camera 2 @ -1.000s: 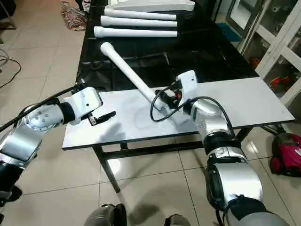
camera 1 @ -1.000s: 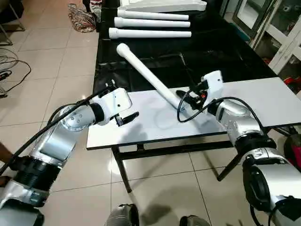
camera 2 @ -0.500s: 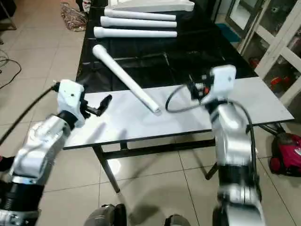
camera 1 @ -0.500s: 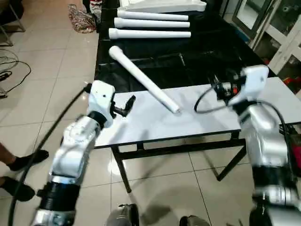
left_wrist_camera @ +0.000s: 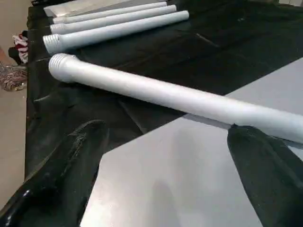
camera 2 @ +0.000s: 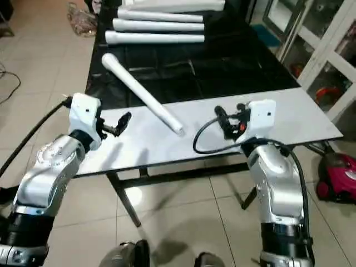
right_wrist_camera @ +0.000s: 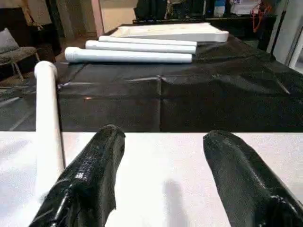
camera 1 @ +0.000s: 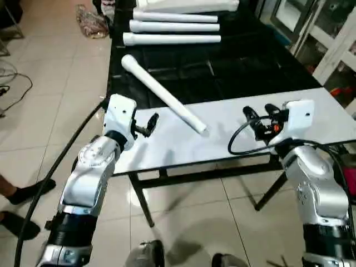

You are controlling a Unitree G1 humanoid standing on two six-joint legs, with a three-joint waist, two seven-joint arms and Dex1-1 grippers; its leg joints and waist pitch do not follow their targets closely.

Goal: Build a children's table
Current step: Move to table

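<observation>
Tiled floor, glass cabinets to one side; a white counter [camera 1: 311,119] butts against a black-draped counter [camera 1: 250,61] behind it.

Left claw [camera 1: 149,123]: fingers spread wide, empty, hovering over the near left part of the white counter. Right claw [camera 1: 259,118]: fingers apart, empty, over the right part of the same counter. Neither touches anything.

Between them lies one tapered white leg [camera 1: 164,95], diagonal, slim end on the white counter, threaded thick end back on the black cloth. It is nearer the left claw, apart from both.

Farther back: three more legs [camera 1: 172,39] lying side by side across the black counter, and behind them the white tabletop [camera 1: 186,5] at the far edge, well apart from both claws.

Risks, as judged:
- The leg is round and smooth, so a nudge from a fingertip could roll it off line or toward an edge.
- An off-centre grip on the long tube would let the thick end droop and swing.
- Tabletop sits far back; a long reach may drag the cloth.
</observation>
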